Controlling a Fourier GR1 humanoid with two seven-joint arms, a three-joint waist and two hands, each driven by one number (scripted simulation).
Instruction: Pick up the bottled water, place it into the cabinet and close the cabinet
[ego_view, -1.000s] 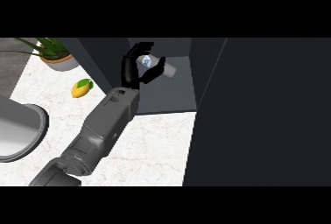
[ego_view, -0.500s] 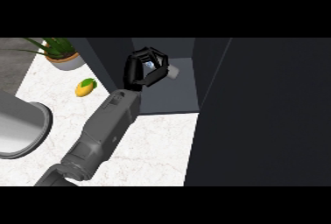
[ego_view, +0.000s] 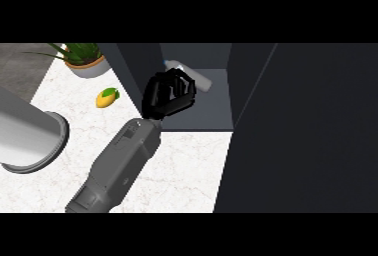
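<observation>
The bottle (ego_view: 193, 77) lies on the floor of the cabinet (ego_view: 214, 107), tipped on its side, with its cap pointing to 10 o'clock. Our robot hand (ego_view: 168, 95) is just at 7 o'clock from it. Which arm this is we cannot tell for sure; it looks like our left. The fingers curl in, and we see nothing inside them. Whether they touch the bottle we cannot tell.

We think the bottle is in its place now, so the putting-in step looks done or nearly done. What is left is to shut the cabinet. The big dark door (ego_view: 303, 130) stands open at 3 o'clock. For the next move we would pull the robot hand out toward 7 o'clock, clear of the opening, then push the door shut. Our other hand is not in view.

Out on the desk (ego_view: 184, 165), a mango (ego_view: 107, 97) lies at 9 o'clock from the robot hand, a plant (ego_view: 83, 59) sits at 10 o'clock, and a grey pot (ego_view: 22, 135) at 8 o'clock.
</observation>
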